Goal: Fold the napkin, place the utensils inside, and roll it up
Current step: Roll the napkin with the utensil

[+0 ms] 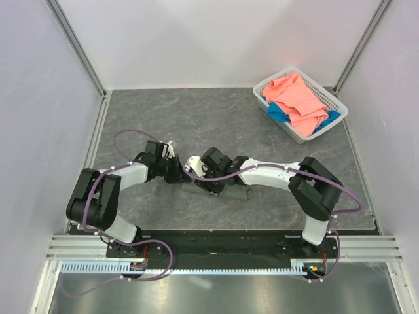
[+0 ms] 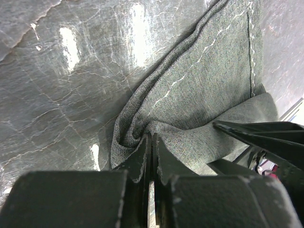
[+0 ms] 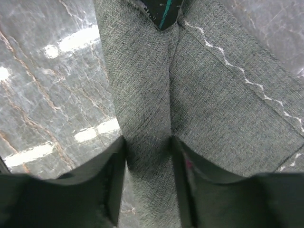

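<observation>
Left jaws pressed together, pinching a bunched part of the napkin [image 2: 204, 95]; right jaws astride a raised fold of it.
Napkin, dark grey, lies folded on the table [image 2: 71, 95], in its near half, between the two wrists. Right jaws stand part-spread with cloth between them; whether they grip it cannot be told.
</observation>
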Controlling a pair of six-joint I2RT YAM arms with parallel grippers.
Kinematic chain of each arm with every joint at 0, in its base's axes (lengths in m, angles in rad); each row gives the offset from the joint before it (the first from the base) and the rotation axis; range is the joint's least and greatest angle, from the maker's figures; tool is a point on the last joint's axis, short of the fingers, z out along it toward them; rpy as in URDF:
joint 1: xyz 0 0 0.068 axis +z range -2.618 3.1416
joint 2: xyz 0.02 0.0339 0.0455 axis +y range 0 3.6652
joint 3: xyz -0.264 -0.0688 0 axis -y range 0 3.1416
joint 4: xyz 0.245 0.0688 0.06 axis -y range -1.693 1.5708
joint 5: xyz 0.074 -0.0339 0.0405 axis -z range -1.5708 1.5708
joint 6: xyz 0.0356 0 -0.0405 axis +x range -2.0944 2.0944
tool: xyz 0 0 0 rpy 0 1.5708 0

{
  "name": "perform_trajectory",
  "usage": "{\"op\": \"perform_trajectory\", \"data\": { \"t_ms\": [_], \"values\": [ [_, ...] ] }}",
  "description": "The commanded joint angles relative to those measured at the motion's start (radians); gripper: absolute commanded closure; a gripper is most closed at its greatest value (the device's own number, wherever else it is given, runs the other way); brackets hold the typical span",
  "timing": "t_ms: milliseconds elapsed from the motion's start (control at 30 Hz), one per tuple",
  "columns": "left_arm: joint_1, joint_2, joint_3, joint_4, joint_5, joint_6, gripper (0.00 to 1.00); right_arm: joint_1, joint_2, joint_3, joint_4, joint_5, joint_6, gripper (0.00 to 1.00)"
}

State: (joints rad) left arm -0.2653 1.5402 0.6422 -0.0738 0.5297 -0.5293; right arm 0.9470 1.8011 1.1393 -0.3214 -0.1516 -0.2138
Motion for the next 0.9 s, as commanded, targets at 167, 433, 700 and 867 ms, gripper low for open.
{"op": "perform_trajectory", "data": {
  "t_ms": [167, 433, 700, 867],
  "values": [
    [-0.003, -0.092, 0.039, -0.043, -0.053, 0.034, 0.52, -0.066, 0.063, 0.014, -0.007, -0.164, 0.021, 0.67],
    [-0.005, -0.202, 0.011, -0.040, -0.111, 0.041, 0.47, -0.175, 0.135, 0.045, -0.033, -0.453, 0.050, 0.72],
    [-0.005, -0.215, -0.035, -0.017, -0.097, 0.035, 0.47, -0.247, 0.251, 0.163, -0.131, -0.617, 0.103, 0.71],
    [-0.005, -0.197, -0.049, 0.009, -0.077, 0.032, 0.47, -0.266, 0.348, 0.247, -0.224, -0.703, 0.111, 0.72]
  ]
}}
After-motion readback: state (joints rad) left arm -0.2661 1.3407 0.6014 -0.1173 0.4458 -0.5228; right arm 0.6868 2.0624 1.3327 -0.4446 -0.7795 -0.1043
